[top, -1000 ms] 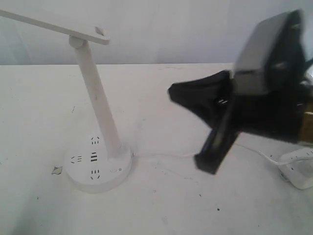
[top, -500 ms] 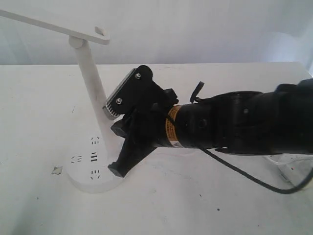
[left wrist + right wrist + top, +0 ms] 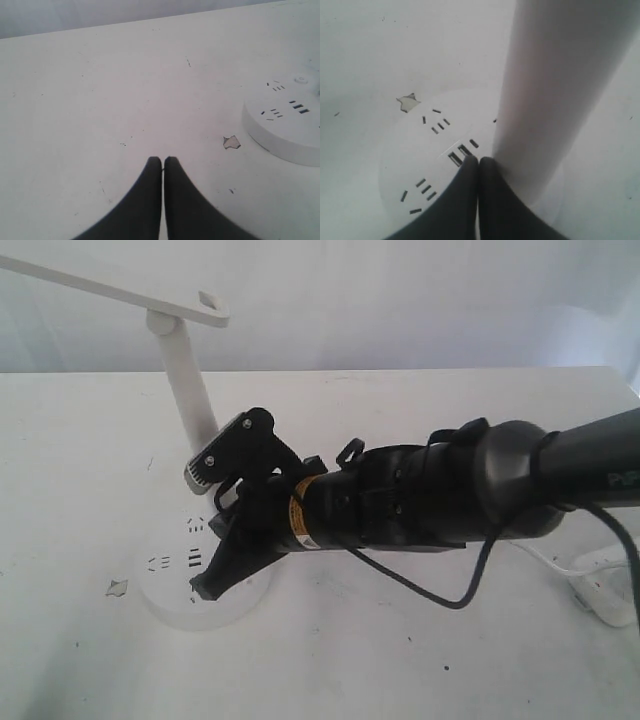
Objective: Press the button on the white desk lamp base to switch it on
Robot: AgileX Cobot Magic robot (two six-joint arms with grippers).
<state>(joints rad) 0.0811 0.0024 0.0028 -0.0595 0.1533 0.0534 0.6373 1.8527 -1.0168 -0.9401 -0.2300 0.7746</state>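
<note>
The white desk lamp stands at the table's left, its slanted stem (image 3: 187, 380) rising from the round white desk lamp base (image 3: 165, 605). My right gripper (image 3: 206, 589) is shut with nothing held, its tips low over the base. In the right wrist view the shut right gripper (image 3: 478, 160) sits beside the stem (image 3: 555, 90), at the USB slots (image 3: 460, 154). The button (image 3: 300, 79) shows only in the left wrist view, on the base (image 3: 280, 135). My left gripper (image 3: 163, 159) is shut and empty over bare table, apart from the base.
A white power strip (image 3: 610, 585) lies at the right edge, joined to the lamp by a thin white cord (image 3: 545, 558). The long lamp head (image 3: 110, 285) overhangs the far left. A small chip in the tabletop (image 3: 117, 588) lies left of the base.
My right arm has swung in from the right across the table and down. Its shut tips have gone from mid-table to low over the lamp base beside the stem.
</note>
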